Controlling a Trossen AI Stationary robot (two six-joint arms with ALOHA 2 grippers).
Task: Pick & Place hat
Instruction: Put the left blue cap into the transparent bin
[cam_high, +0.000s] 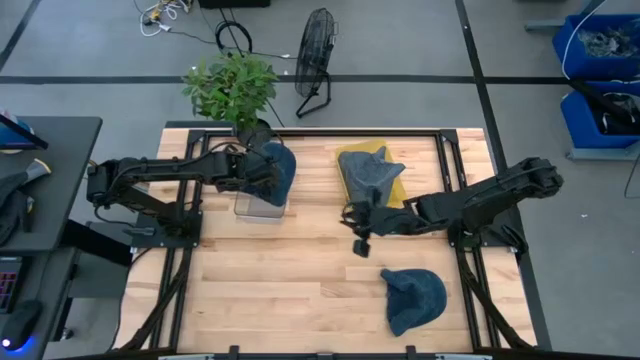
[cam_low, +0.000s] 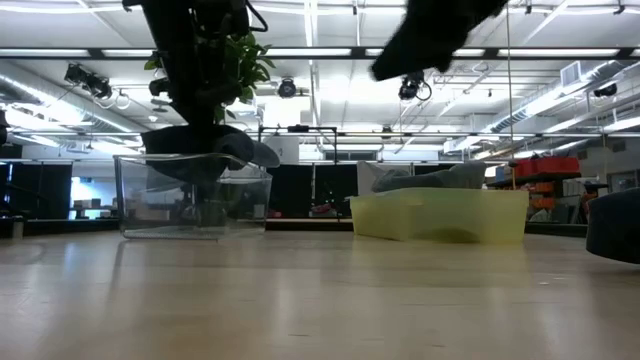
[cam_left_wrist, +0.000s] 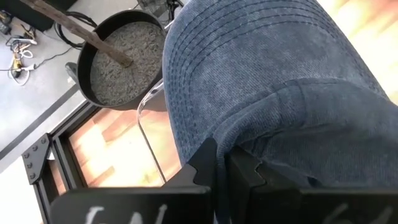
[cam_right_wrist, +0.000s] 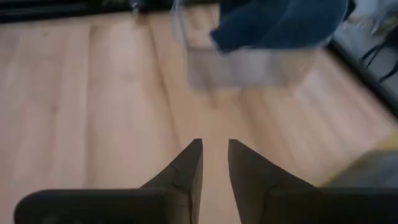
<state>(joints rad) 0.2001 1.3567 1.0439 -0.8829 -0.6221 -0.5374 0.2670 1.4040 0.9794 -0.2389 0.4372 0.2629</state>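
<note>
Three hats are seen on the wooden table (cam_high: 290, 290): one lies loose near the front edge (cam_high: 414, 297), a grey one rests on the yellow tray (cam_high: 392, 190), and a blue hat (cam_left_wrist: 273, 87) is gripped by the closed left gripper (cam_left_wrist: 222, 163) over the clear container (cam_high: 258, 208). Mid-table, the right gripper (cam_right_wrist: 214, 155) is held nearly closed, a narrow gap between its fingers, with nothing in it.

A blue denim hat (cam_high: 275, 168) hangs over the clear bin (cam_high: 262, 203) near the desk's far left, pinched in the left end effector (cam_left_wrist: 222, 169). A grey hat (cam_high: 370, 172) lies on the yellow tray (cam_high: 396, 187); another blue hat (cam_high: 415, 298) rests flat near the front right.
</note>
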